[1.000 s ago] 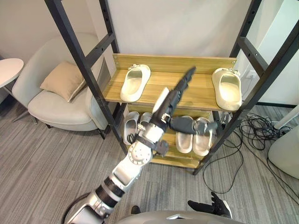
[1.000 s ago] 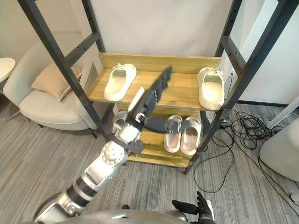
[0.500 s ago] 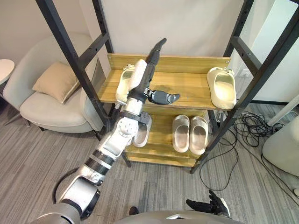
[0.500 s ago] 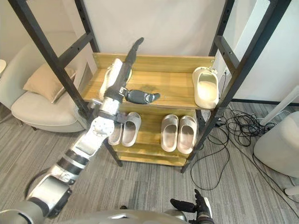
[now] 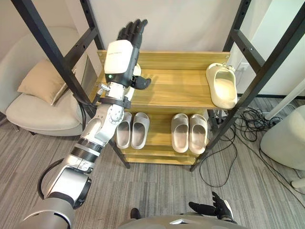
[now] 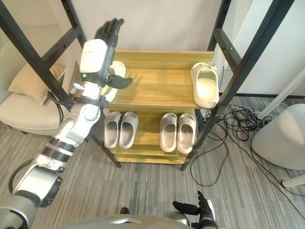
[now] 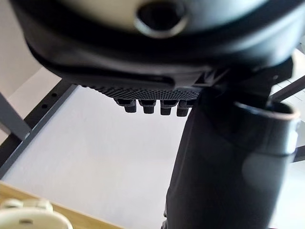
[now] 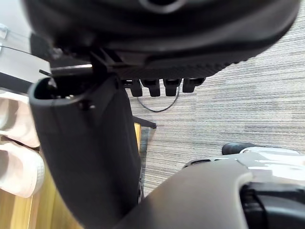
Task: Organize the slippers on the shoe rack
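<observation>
While left hand (image 5: 131, 32) hovers open, empty, slipper (image 6: 117, 67) below it, right hand (image 5: 212, 208) relaxed.

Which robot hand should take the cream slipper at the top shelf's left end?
Left: the left robot hand hovers open right above that slipper, while the right robot hand hangs low, far below the shelf.
</observation>
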